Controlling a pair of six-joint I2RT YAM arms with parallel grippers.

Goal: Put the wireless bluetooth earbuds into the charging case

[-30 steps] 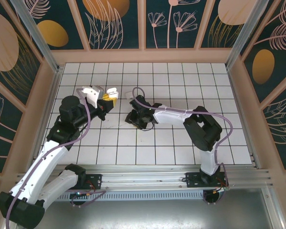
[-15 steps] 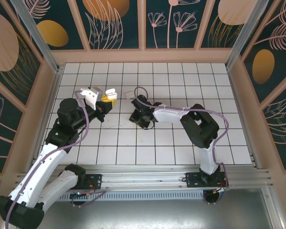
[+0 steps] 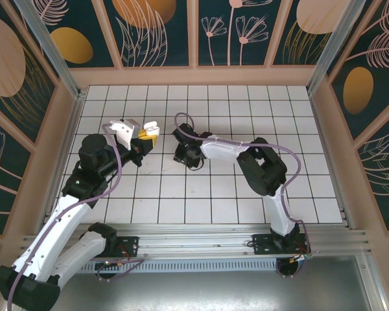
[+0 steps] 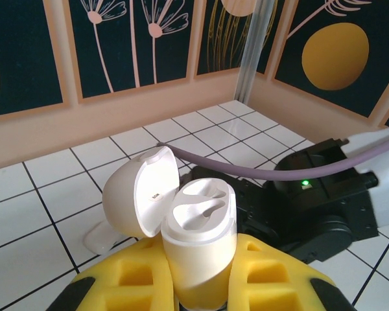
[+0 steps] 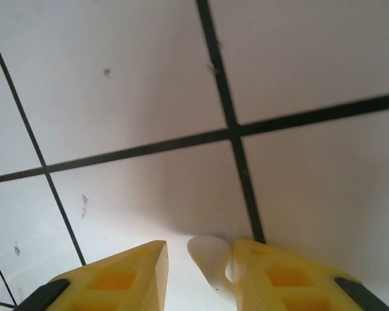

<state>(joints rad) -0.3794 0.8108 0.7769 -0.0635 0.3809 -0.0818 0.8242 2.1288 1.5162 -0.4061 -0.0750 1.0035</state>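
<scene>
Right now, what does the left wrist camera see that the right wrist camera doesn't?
Left wrist: the charging case, lid open, clamped in the left gripper, with the right arm beyond it. Right wrist: an earbud on the table between the right gripper's parted fingers. Shared: that white tiled table and yellow finger pads.

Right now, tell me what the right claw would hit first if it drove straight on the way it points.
The right claw would first meet the tiny white plastic earbud between its yellow fingers, then almost at once the white tiled floor behind it; depth is hard to judge.
</scene>
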